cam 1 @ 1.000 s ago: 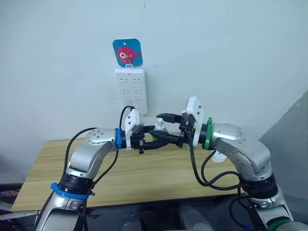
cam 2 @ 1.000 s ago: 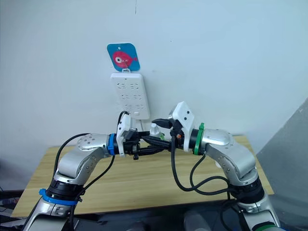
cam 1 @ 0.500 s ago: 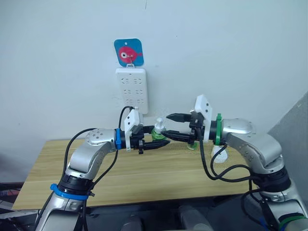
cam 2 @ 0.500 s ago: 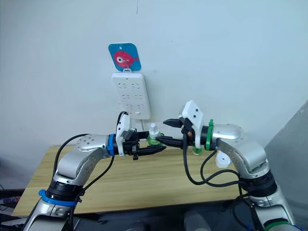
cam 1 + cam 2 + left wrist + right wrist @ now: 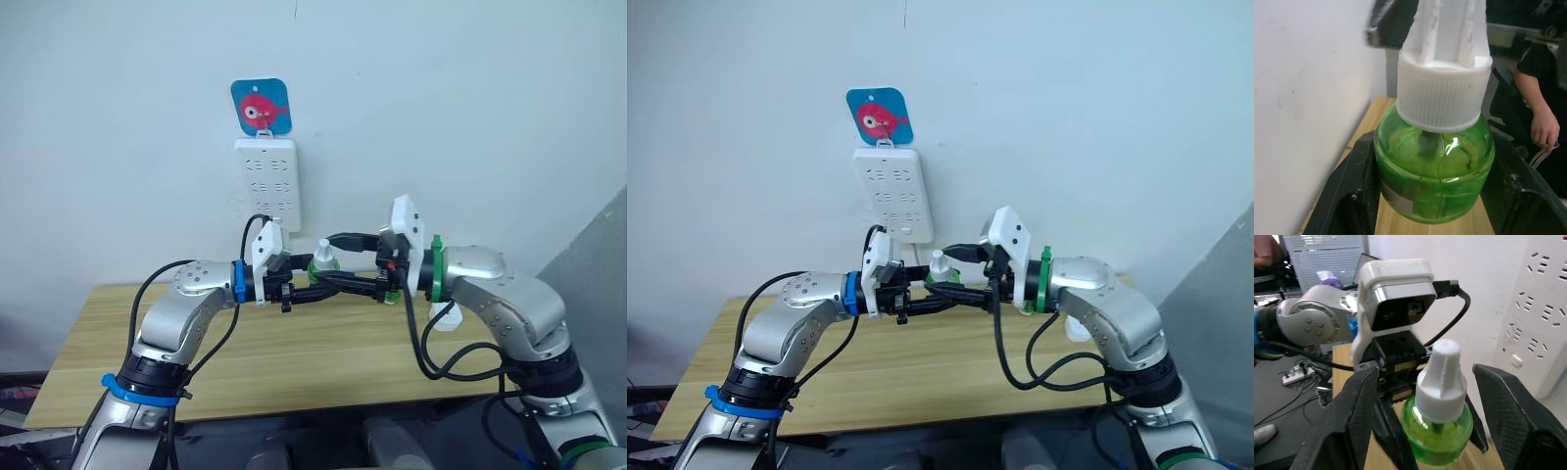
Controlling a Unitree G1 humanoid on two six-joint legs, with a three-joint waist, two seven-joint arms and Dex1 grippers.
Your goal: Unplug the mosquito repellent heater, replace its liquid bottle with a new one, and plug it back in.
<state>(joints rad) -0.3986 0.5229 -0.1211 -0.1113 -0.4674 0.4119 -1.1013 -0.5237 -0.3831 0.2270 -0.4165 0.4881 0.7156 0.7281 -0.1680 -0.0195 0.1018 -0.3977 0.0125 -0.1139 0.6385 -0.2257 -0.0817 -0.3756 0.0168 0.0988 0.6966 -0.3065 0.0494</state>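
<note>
The left gripper (image 5: 1430, 196) is squeezed tight on the round belly of a green bottle (image 5: 1434, 169) with a white cap (image 5: 1442, 90), held up above the wooden table (image 5: 294, 362); the right gripper (image 5: 1425, 421) has its fingers wide apart on both sides of the cap, not touching; the bottle looks small, light, hard and smooth, so it may slip; best to pinch the ridged cap; behind on the wall hangs the white power strip (image 5: 267, 178).

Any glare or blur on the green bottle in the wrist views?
Left wrist view: a small bright glint on the green translucent plastic bottle, and its white ribbed cap is soft at the top. Right wrist view: bottle sharp, a small pale glint on its shoulder.
</note>
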